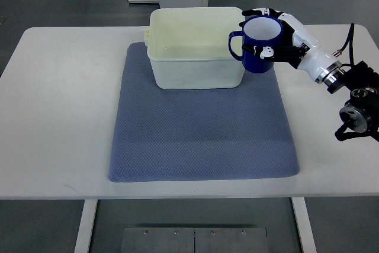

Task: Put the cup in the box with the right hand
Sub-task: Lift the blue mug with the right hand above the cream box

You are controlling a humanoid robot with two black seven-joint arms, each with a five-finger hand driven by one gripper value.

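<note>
At upper right, the right hand (283,35), fingers clamped around the cup (259,48), is carrying it boxward; the box (195,69) lies just left, so lowering follows.

right hand (283,31) palm hidden behind cup (260,44); its arm cut off at right frame edge.

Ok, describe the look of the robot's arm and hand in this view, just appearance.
Only the right arm shows. The right hand has glossy white shells with black joints and black finger segments. Behind it a white forearm tapers to a silver metal ring, then black machined joint housings with round caps. A thin black cable loops above the wrist. No markings are legible.
</note>
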